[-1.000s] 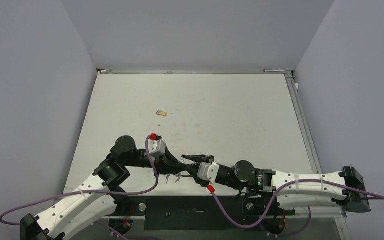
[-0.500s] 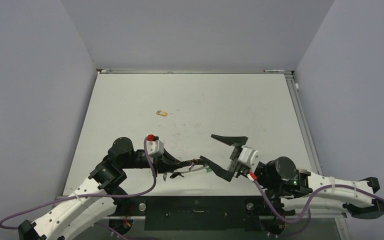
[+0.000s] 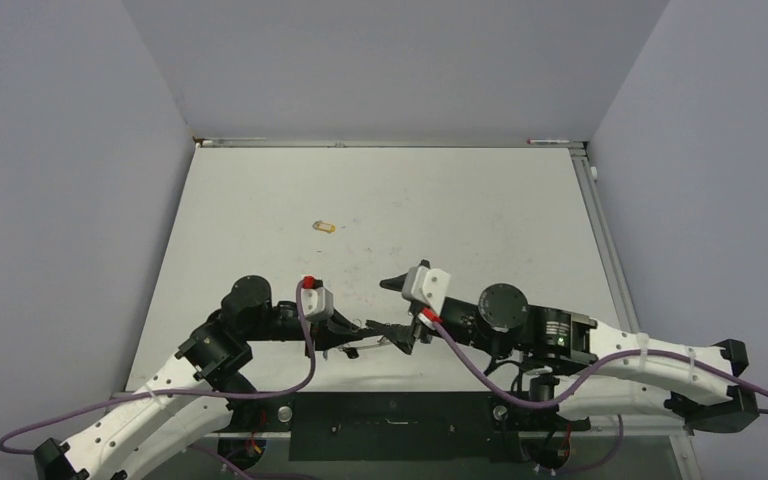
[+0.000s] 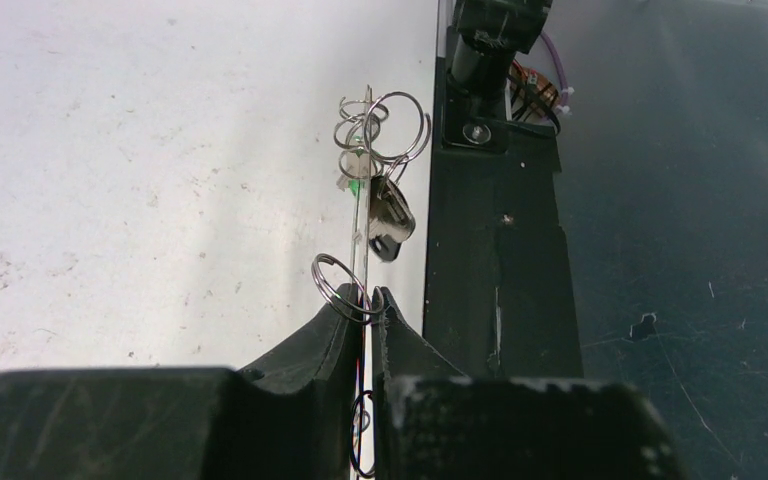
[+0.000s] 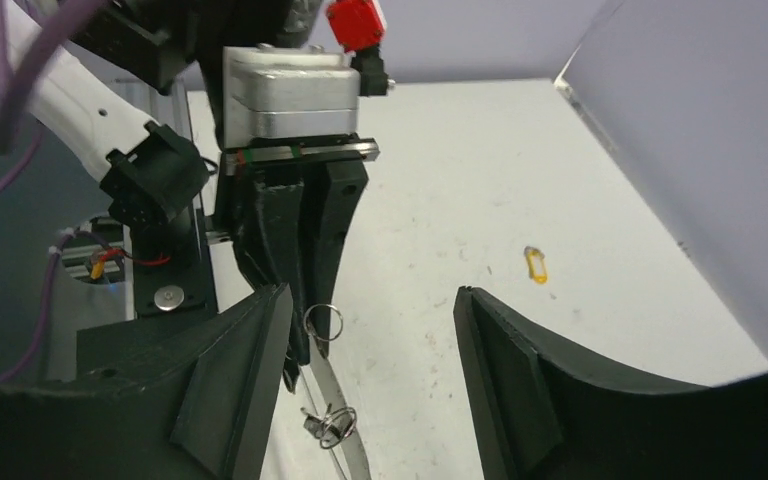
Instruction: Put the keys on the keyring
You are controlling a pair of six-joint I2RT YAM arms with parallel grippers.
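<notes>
My left gripper point(image 3: 360, 328) point(image 4: 367, 300) is shut on the keyring point(image 4: 364, 240), a thin silvery wire seen edge-on, held well above the table's near edge. On the wire hang a small split ring point(image 4: 340, 288), a black key point(image 4: 390, 215), a green bit point(image 4: 360, 186) and a cluster of rings point(image 4: 385, 125). My right gripper point(image 3: 398, 310) point(image 5: 370, 340) is open and faces the left one. The keyring point(image 5: 332, 385) runs between its fingers, close to the left finger point(image 5: 240, 380), touching neither. A yellow key point(image 3: 325, 227) point(image 5: 533, 265) tag lies alone farther out on the table.
The white table point(image 3: 460, 220) has a black mounting rail point(image 3: 390, 425) along its near edge, right under the keyring. Grey walls enclose the left, right and back. Purple cables point(image 3: 300, 365) loop from both wrists.
My right gripper opened, swung off to the right, then came back with its jaws wide around the free end of the keyring. The left gripper held the ring almost still.
</notes>
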